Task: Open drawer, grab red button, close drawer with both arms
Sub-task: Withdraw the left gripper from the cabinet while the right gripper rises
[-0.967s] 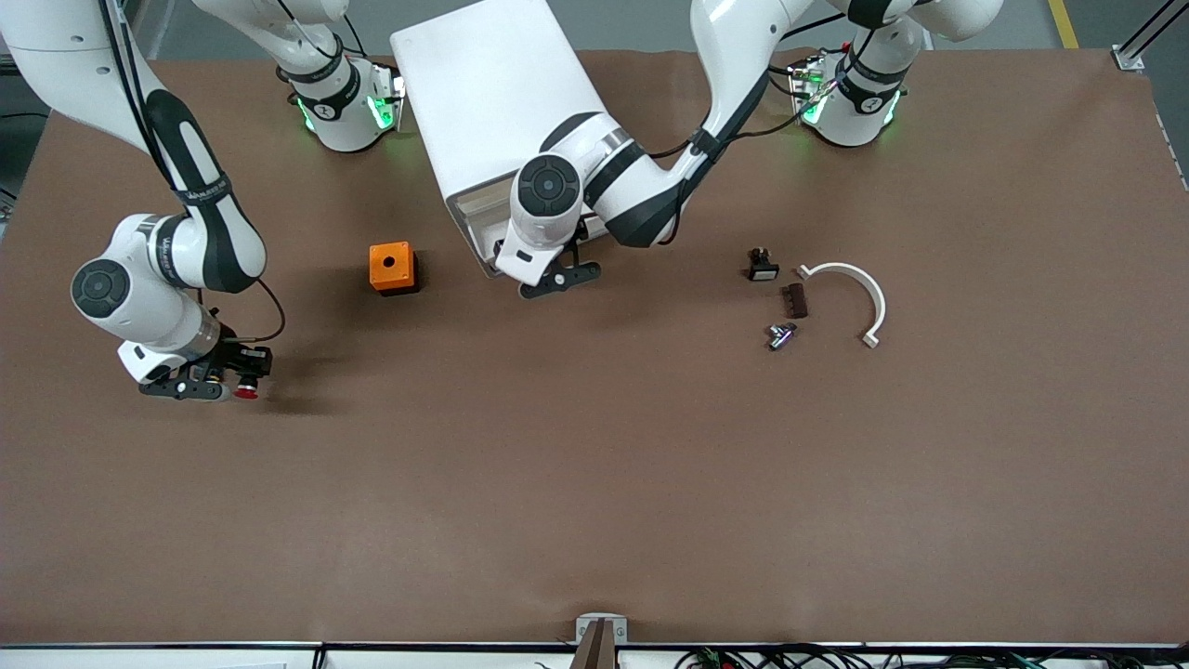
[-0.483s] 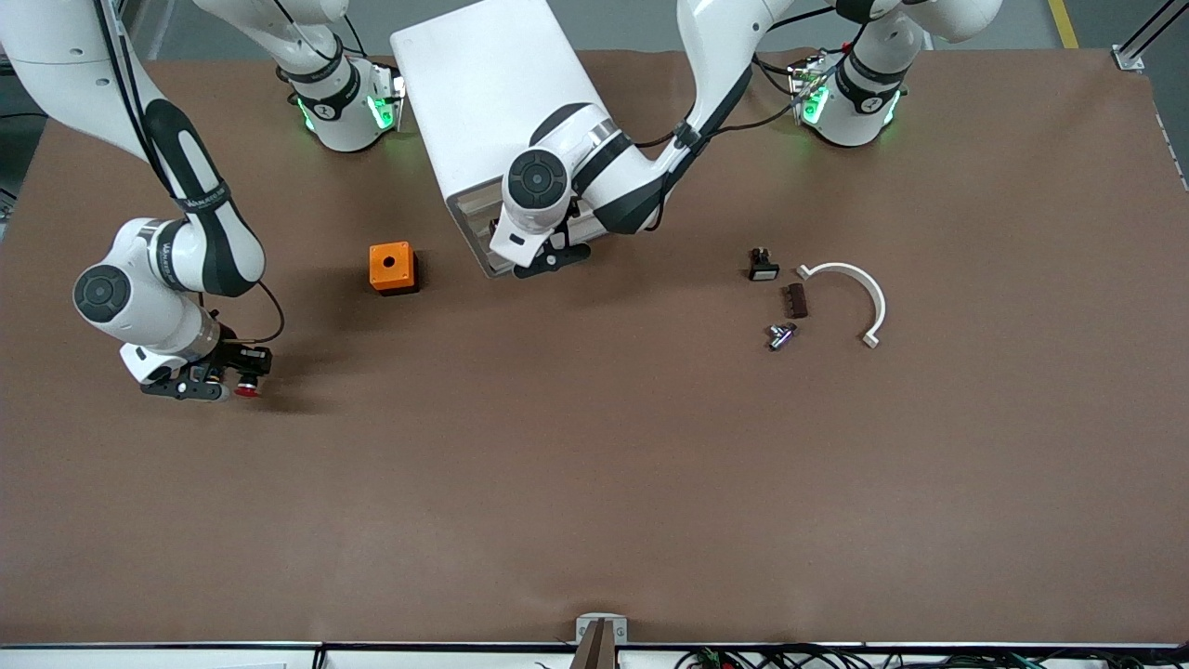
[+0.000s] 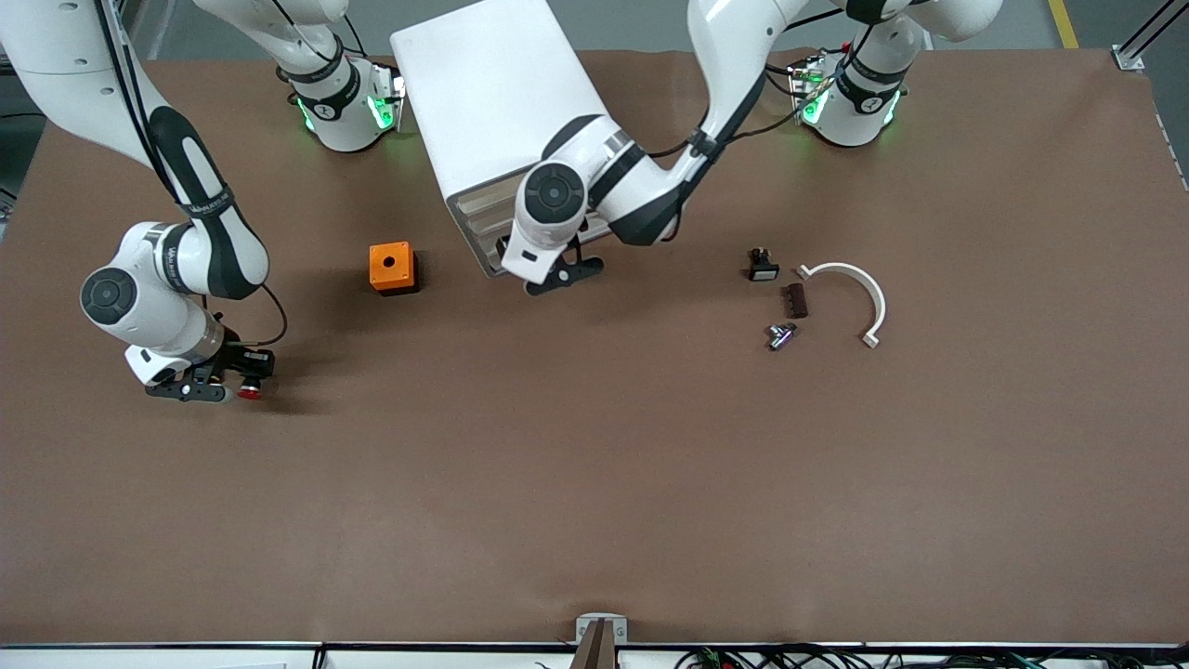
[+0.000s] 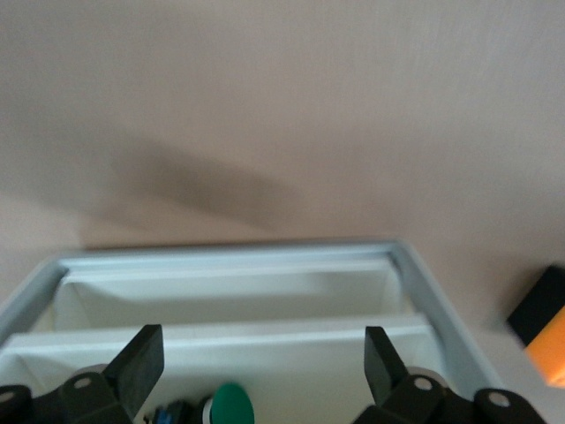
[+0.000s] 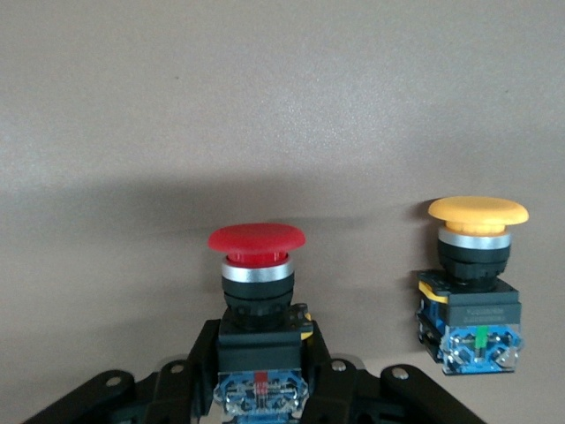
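The button (image 5: 256, 265), with a red mushroom cap and a black body with blue bits, sits between the fingers of my right gripper (image 5: 262, 353), which is shut on its body. In the front view this gripper (image 3: 232, 379) is low over the table at the right arm's end, and the red cap (image 3: 247, 391) sticks out of it. My left gripper (image 3: 562, 276) is at the front of the white cabinet (image 3: 492, 93). It is open and empty over the open drawer (image 4: 229, 256). A green-capped button (image 4: 232, 405) lies in the drawer.
A button with an orange-yellow cap (image 5: 477, 265) is on the table beside the held one. An orange cube with a round hole (image 3: 390, 268) stands beside the cabinet. A small black part (image 3: 763, 267), a brown block (image 3: 795, 300), a metal piece (image 3: 781, 335) and a white curved piece (image 3: 859, 293) lie toward the left arm's end.
My left gripper moved in toward the cabinet front and then back out to about where it was. My right gripper has shifted only slightly and still holds the red button.
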Controlling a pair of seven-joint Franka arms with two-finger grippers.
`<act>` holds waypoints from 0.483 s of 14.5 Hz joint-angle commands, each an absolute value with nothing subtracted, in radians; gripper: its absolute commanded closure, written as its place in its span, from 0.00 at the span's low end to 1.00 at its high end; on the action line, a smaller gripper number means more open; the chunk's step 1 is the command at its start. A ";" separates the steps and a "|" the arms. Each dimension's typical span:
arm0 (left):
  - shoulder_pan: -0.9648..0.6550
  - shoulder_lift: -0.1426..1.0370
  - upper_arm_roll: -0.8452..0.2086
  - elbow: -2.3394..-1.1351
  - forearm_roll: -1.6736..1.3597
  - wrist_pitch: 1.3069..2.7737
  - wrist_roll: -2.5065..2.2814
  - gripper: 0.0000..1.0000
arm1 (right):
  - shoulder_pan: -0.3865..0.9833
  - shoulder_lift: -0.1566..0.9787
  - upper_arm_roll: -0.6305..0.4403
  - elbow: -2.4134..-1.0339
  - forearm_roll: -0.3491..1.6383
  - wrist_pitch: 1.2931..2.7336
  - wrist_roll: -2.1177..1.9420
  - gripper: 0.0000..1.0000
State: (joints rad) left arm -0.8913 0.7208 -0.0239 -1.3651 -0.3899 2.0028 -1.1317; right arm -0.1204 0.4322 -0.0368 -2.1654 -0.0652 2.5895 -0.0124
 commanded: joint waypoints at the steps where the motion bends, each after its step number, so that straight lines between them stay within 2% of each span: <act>1: -0.824 0.655 -0.021 -1.384 -0.338 1.996 -1.127 0.00 | -0.149 0.453 -0.017 -2.151 -0.074 2.605 -0.017 1.00; 6: -0.689 0.577 -0.026 -1.385 -0.313 1.990 -1.054 0.00 | -0.155 0.463 -0.017 -2.148 -0.072 2.605 -0.012 1.00; 7: -0.661 0.562 -0.025 -1.388 -0.311 1.990 -0.981 0.00 | -0.155 0.463 -0.017 -2.145 -0.072 2.605 -0.009 0.74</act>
